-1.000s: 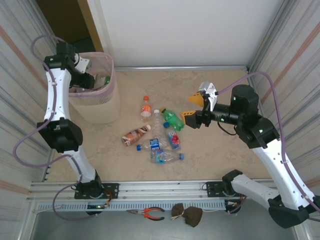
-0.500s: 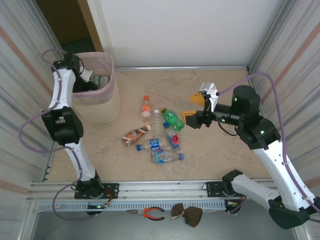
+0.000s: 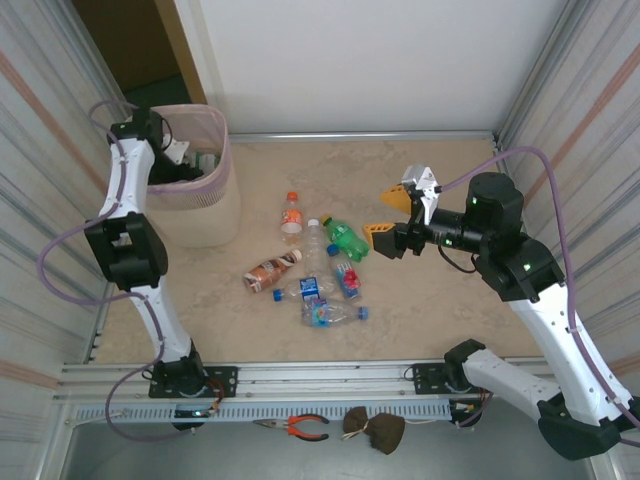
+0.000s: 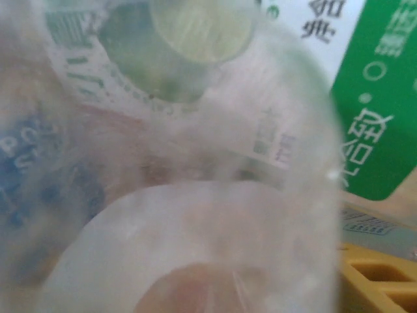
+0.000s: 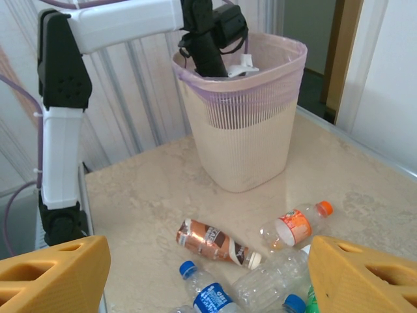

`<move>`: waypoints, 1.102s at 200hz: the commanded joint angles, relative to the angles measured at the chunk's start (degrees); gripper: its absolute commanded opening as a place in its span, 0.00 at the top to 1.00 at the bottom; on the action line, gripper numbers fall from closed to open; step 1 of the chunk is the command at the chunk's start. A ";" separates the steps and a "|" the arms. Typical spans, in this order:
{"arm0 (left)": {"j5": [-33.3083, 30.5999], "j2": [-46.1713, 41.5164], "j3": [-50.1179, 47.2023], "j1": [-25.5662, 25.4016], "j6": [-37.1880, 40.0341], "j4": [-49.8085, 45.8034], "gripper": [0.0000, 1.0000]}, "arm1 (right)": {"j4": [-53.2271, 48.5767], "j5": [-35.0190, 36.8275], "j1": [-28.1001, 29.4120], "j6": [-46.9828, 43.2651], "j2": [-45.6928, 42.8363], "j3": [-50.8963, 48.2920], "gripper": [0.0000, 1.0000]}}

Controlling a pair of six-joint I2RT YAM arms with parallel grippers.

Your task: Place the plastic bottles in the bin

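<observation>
Now | left gripper [image 3: 177, 160] down inside the bin [image 3: 205, 222], spread or pinching cannot be told, blurred clear bottle [image 4: 195, 215] right against its camera | brown bottle [image 3: 270, 270], orange-capped bottle [image 3: 291, 216] and green bottle [image 3: 345, 240] lying clustered just right of the bin | right gripper [image 3: 380, 212] farther right of the bin, fingers spread, holding nothing

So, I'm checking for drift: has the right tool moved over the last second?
No. The right tool still hovers open just right of the green bottle, where it was a second ago.
</observation>
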 commanded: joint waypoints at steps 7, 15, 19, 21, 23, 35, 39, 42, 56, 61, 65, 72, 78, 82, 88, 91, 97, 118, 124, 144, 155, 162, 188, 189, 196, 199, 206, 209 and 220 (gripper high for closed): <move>0.26 -3.38 1.21 0.52 -0.62 -0.73 0.22 | -0.78 0.44 0.45 -0.64 -1.02 1.73 0.21; 0.28 -4.23 1.89 0.45 -0.65 -0.99 0.22 | -0.74 0.51 0.45 -0.63 -1.05 1.78 0.21; 0.26 -4.58 2.29 0.41 -0.62 -1.21 0.22 | -0.72 0.47 0.45 -0.53 -1.14 1.78 0.21; 0.27 -4.74 2.42 0.49 -0.63 -1.25 0.22 | -0.67 0.46 0.49 -0.57 -1.18 1.78 0.21; 0.34 -4.93 2.65 0.53 -0.70 -1.37 0.22 | -0.72 0.50 0.51 -0.54 -1.15 1.78 0.21; 0.62 -5.72 3.94 0.45 -0.68 -2.07 0.22 | -0.63 0.43 0.54 -0.36 -1.23 1.87 0.21; 0.75 -6.00 4.36 0.48 -0.69 -2.28 0.22 | -0.57 0.35 0.54 -0.37 -1.31 1.86 0.21; 0.75 -6.18 4.62 0.38 -0.74 -2.43 0.22 | -0.57 0.37 0.55 -0.31 -1.32 1.85 0.21; 1.02 -7.15 5.93 0.46 -0.69 -3.08 0.22 | -0.48 0.47 0.55 -0.33 -1.43 1.92 0.21; 1.20 -7.49 6.37 0.44 -0.82 -3.25 0.22 | -0.48 0.49 0.54 -0.25 -1.43 2.01 0.21; 1.37 -7.85 6.70 0.47 -0.84 -3.27 0.22 | -0.49 0.52 0.54 -0.20 -1.44 1.92 0.21; 1.60 -8.44 7.13 0.43 -0.84 -3.37 0.22 | -0.50 0.64 0.56 -0.18 -1.47 1.99 0.21; 1.96 -8.97 7.38 0.45 -0.83 -3.37 0.22 | -0.48 0.69 0.65 -0.17 -1.43 2.04 0.21; 2.25 -9.33 7.70 0.37 -0.80 -3.37 0.22 | -0.48 0.72 0.63 -0.07 -1.41 2.00 0.22; 2.94 -9.92 7.96 0.35 -0.84 -3.37 0.22 | -0.48 0.93 0.62 -0.03 -1.41 2.02 0.22; 3.25 -10.18 8.02 0.31 -0.75 -3.30 0.22 | -0.48 0.99 0.62 0.04 -1.41 2.00 0.22; 3.91 -10.84 8.12 0.17 -0.72 -3.21 0.23 | -0.56 1.07 0.61 0.11 -1.39 1.95 0.22; 5.66 -13.34 8.03 -0.87 0.15 -2.05 0.23 | -0.91 1.57 0.62 0.30 -0.90 1.71 0.22; 6.03 -14.06 8.02 -1.39 0.52 -1.77 0.23 | -1.06 1.78 0.65 0.30 -0.67 1.69 0.22; 7.24 -15.92 8.37 -3.49 1.94 -1.28 0.22 | -1.65 2.31 0.60 0.39 0.31 1.87 0.22; 8.24 -16.78 8.72 -4.70 2.84 -1.26 0.23 | -1.92 2.78 0.60 0.35 0.84 1.91 0.22; 9.09 -17.44 8.76 -5.61 3.75 -1.20 0.23 | -2.13 3.09 0.62 0.20 1.11 1.91 0.22; 11.73 -19.50 9.08 -9.84 8.22 -1.88 0.22 | -2.78 3.59 0.62 -0.01 2.21 1.74 0.22; 11.76 -19.56 9.08 -10.10 8.39 -1.92 0.22 | -2.81 3.63 0.67 0.00 2.29 1.76 0.22; 12.20 -20.01 9.17 -11.43 9.48 -2.54 0.23 | -2.89 3.62 0.63 -0.09 2.52 1.78 0.22; 12.24 -20.21 9.21 -12.01 9.96 -2.76 0.23 | -2.87 3.56 0.62 -0.09 2.62 1.74 0.22; 12.34 -20.59 9.30 -13.42 10.88 -3.44 0.23 | -2.84 3.65 0.62 -0.22 2.80 1.69 0.22; 12.24 -20.72 9.27 -14.04 11.21 -3.68 0.23 | -2.81 3.67 0.62 -0.18 2.83 1.63 0.22; 12.02 -21.19 9.44 -16.40 12.89 -5.02 0.23 | -2.85 3.64 0.62 -0.48 3.14 1.54 0.22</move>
